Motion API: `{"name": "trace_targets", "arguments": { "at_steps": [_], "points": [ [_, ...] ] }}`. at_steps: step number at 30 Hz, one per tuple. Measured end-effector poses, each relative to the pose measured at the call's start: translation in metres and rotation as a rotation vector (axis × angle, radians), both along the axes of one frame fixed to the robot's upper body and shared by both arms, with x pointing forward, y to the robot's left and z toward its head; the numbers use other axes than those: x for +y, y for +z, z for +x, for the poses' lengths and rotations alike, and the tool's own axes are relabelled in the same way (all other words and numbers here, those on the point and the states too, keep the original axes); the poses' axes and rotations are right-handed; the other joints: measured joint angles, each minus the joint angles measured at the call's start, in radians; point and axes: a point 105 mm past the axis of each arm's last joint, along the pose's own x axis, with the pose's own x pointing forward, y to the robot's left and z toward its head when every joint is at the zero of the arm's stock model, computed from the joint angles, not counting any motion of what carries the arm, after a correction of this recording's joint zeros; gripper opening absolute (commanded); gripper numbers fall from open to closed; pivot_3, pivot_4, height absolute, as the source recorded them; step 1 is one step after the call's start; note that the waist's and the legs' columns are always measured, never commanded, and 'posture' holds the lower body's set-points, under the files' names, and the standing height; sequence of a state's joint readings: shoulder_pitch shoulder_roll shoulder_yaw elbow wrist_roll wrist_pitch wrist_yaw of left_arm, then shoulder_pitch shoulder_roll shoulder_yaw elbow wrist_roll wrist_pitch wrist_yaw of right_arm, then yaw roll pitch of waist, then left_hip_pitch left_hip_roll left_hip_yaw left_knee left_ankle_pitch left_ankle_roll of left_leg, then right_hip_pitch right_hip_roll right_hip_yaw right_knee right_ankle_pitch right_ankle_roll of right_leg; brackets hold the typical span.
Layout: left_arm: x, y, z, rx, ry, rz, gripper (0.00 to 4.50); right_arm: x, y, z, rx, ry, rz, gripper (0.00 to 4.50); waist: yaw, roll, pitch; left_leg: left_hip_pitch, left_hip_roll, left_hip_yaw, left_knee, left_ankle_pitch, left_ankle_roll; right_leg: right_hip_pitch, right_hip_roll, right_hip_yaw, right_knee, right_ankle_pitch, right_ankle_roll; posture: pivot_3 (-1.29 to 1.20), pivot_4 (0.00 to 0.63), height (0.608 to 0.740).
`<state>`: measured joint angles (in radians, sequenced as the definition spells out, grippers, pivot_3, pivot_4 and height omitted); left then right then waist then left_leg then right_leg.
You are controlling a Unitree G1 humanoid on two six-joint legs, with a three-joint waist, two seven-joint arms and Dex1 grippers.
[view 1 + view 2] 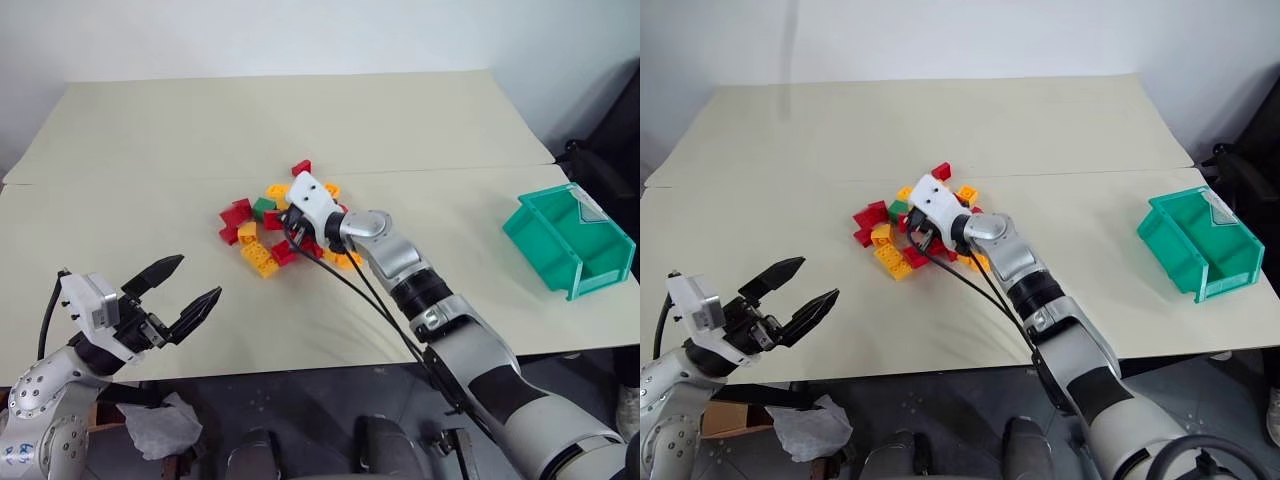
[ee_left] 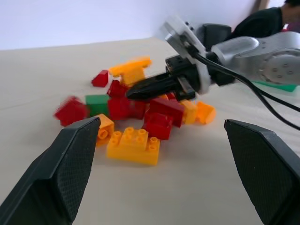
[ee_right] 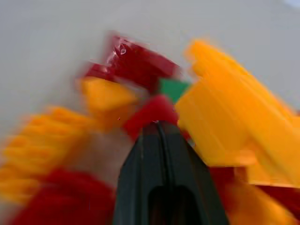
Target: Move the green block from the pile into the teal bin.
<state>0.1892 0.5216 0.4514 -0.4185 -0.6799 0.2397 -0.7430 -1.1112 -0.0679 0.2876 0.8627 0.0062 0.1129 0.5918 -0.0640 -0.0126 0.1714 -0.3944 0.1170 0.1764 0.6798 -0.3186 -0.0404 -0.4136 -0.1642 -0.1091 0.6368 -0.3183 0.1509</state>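
Left gripper (image 1: 187, 289) hovered low at the near left, over the table's (image 1: 300, 110) front edge, its two black fingers (image 2: 56, 173) spread wide apart with nothing between them, tips aimed toward the heap. Further right, at mid-table, lay the pile (image 1: 262, 232) of red and orange-yellow studded bricks, loosely scattered, with one red brick (image 1: 301, 167) lying a little beyond the rest and a long yellow brick (image 1: 260, 260) at the near side. Tucked in the far left part of that pile sat the green block (image 1: 263, 207), resting on the table among red bricks; seen in the left wrist view as a small green face (image 2: 97, 104) just beside a red brick. Right gripper (image 2: 133, 90) reached over the pile from the near right, fingers pressed together into a single black point, tip just above the red bricks near the green block; no brick seen clamped between them. From the right wrist view, closed fingertips (image 3: 159, 140) pointed at a red brick, with the green block (image 3: 173, 89) just past it and a large yellow brick (image 3: 234, 126) alongside. Far right, well apart from the pile and near the table's edge, stood the teal bin (image 1: 545, 250), upright, holding no bricks in the visible part.
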Motion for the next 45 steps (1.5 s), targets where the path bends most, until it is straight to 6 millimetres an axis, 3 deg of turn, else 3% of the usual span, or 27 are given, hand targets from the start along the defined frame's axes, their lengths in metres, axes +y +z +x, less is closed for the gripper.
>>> {"name": "trace_targets", "arguments": {
  "at_steps": [6, 13, 20, 26, 29, 31, 36, 40, 45],
  "points": [
    [0.012, -0.016, 0.004, 0.051, 0.037, 0.005, 4.50, 0.003, -0.001, 0.006, 0.004, -0.005, 0.013, 0.03, -0.032, 0.001, 0.000, 0.000, 0.000, 0.000, -0.003, 0.000, -0.001, -0.001, 0.000, -0.001, -0.001, 0.000, 0.000, 0.00, 0.150, 0.740],
    [0.017, -0.025, 0.003, 0.078, 0.060, 0.014, 4.50, 0.022, -0.019, -0.028, 0.078, 0.229, -0.012, 0.03, -0.038, 0.001, 0.000, 0.001, 0.000, 0.000, -0.004, 0.000, -0.001, 0.000, 0.000, -0.001, -0.001, 0.000, 0.000, 0.00, 0.150, 0.740],
    [0.034, -0.031, -0.007, 0.106, 0.143, 0.011, 4.50, -0.017, -0.024, -0.067, 0.183, 0.368, 0.044, 0.03, -0.014, 0.001, 0.000, 0.000, 0.000, 0.000, -0.001, 0.000, -0.001, 0.000, 0.000, -0.001, -0.001, 0.000, 0.000, 0.00, 0.150, 0.740],
    [0.041, -0.032, -0.010, 0.097, 0.196, -0.004, 4.50, -0.052, 0.004, -0.091, 0.090, 0.443, 0.193, 0.03, -0.009, 0.000, 0.000, 0.000, 0.000, 0.000, -0.002, 0.000, -0.001, 0.000, 0.000, -0.001, -0.002, 0.000, 0.000, 0.00, 0.150, 0.740],
    [0.042, -0.030, -0.009, 0.086, 0.206, -0.005, 4.50, -0.090, -0.003, -0.099, 0.084, 0.393, 0.223, 0.58, 0.009, 0.000, 0.000, 0.000, 0.000, 0.000, -0.002, -0.001, 0.000, 0.001, 0.000, -0.001, -0.004, 0.000, 0.000, 0.00, 0.150, 0.740],
    [0.042, -0.030, -0.007, 0.087, 0.200, -0.007, 4.50, -0.116, -0.011, -0.107, 0.099, 0.342, 0.269, 1.23, 0.019, 0.000, 0.000, 0.000, 0.000, 0.000, -0.002, -0.001, 0.000, 0.002, 0.000, -0.001, -0.006, 0.000, 0.000, 0.00, 0.150, 0.740],
    [0.041, -0.023, 0.005, 0.073, 0.166, 0.004, 4.50, -0.159, -0.010, -0.122, 0.063, 0.223, 0.315, 2.89, 0.033, 0.000, 0.000, 0.001, 0.000, 0.001, -0.001, -0.001, 0.000, 0.002, 0.000, -0.001, -0.009, 0.000, 0.000, 0.00, 0.150, 0.740],
    [0.045, -0.025, 0.014, 0.098, 0.158, -0.004, 4.50, -0.182, -0.002, -0.128, -0.003, 0.125, 0.347, 4.32, 0.036, 0.000, 0.000, 0.002, 0.000, 0.001, -0.002, -0.001, 0.000, 0.002, 0.000, -0.001, -0.008, 0.000, 0.000, 0.00, 0.150, 0.740],
    [0.045, -0.025, 0.025, 0.108, 0.138, -0.003, 4.50, -0.195, -0.004, -0.135, -0.029, 0.052, 0.364, 4.47, 0.037, 0.000, 0.000, 0.002, 0.000, 0.002, -0.001, -0.001, 0.000, 0.003, 0.000, -0.001, -0.008, 0.000, 0.000, 0.00, 0.150, 0.740]
  ]
}}
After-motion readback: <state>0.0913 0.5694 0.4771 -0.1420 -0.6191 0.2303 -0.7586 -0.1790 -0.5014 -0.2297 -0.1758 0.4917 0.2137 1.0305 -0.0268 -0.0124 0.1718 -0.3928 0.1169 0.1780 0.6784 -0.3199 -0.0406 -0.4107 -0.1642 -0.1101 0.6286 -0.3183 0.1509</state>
